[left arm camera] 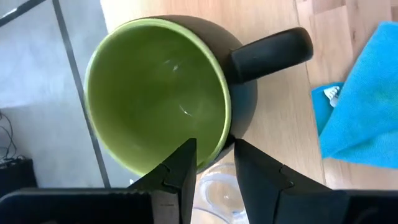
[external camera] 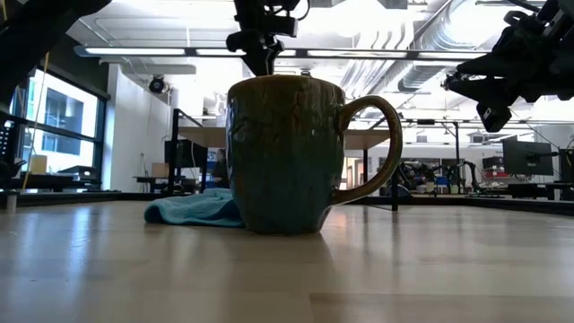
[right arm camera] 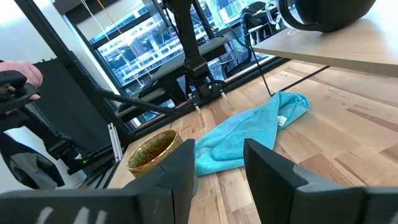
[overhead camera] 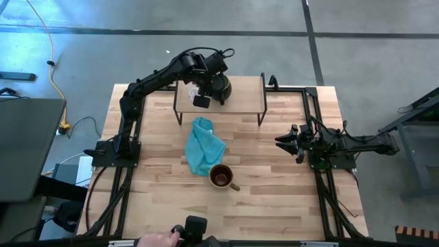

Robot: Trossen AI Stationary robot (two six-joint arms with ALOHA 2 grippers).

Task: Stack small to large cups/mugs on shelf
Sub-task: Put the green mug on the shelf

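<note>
The left end effector (overhead camera: pixel 204 92) hangs over the shelf (overhead camera: pixel 240 86) at the 12 o'clock edge of the worktop (overhead camera: pixel 274 178). In the left wrist view its fingers (left arm camera: pixel 180 171) stand part-way closed at the rim of the dark mug (left arm camera: pixel 168 93), with the tiny clear glass cup standing beside it on the shelf. That mug, green inside, sits on the left half of the shelf with its handle pointing towards the open board. The right end effector (overhead camera: pixel 288 142) waits at 3 o'clock, jaws released and empty.

Risks from this position:
- The glass cup stands beside the mug, not in it. A knock here could tip it over onto the shelf or the floor.
- The mug stands near the shelf's back edge. A push from the descending fingers could slide it off.
- The stacking order may be a fault. The olive-tan mug (overhead camera: pixel 221 177) remains on the worktop at about 6 o'clock of centre, so nesting the dark mug into it later would mean lifting a loaded mug.

Surroundings: a teal-blue cloth (overhead camera: pixel 204 145) lies crumpled between the shelf and the olive-tan mug, touching or nearly touching the mug. It could snag a low approach from the shelf side. A person's hand (overhead camera: pixel 158 240) shows at the 6 o'clock edge.
</note>
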